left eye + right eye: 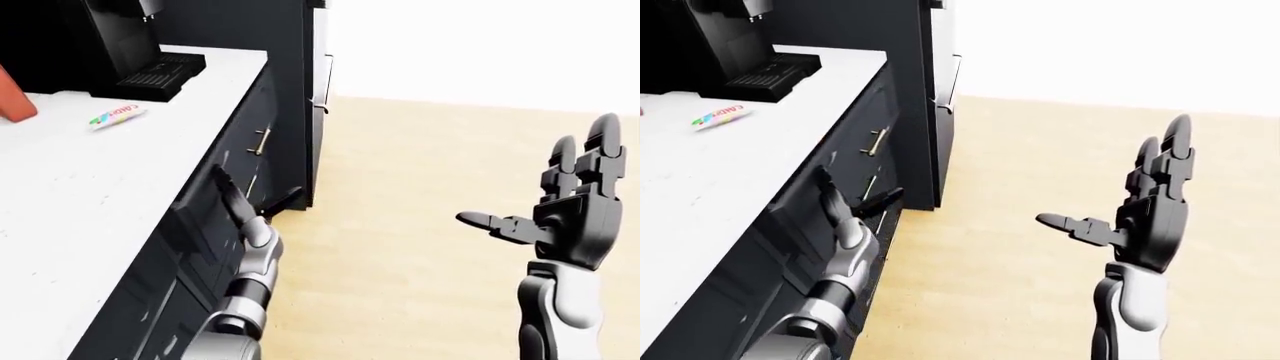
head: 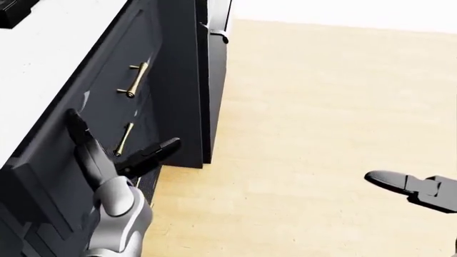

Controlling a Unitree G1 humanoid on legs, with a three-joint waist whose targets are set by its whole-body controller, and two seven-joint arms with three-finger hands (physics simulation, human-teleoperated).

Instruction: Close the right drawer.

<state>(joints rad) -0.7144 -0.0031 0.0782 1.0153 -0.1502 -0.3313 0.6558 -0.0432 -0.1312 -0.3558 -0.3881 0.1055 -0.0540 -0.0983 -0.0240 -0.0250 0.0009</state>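
The right drawer's dark front [image 2: 107, 101], with a gold handle [image 2: 134, 80], lies almost in line with the cabinet face under the white counter [image 1: 90, 195]. Its inside no longer shows. In the left-eye view its near end [image 1: 195, 221] still stands out a little. My left hand [image 2: 118, 134] is open, its fingers [image 2: 77, 128] laid flat on the drawer front and its thumb [image 2: 157, 150] pointing out over a lower gold handle [image 2: 124, 138]. My right hand [image 1: 540, 187] is open and raised over the floor, holding nothing.
A tall dark cabinet [image 1: 290, 60] with a silver handle [image 2: 218, 33] stands just beyond the drawers. On the counter are a black coffee machine [image 1: 130, 45], a coloured packet [image 1: 117, 115] and a red thing [image 1: 12, 101]. Pale wood floor [image 1: 420, 187] spreads to the right.
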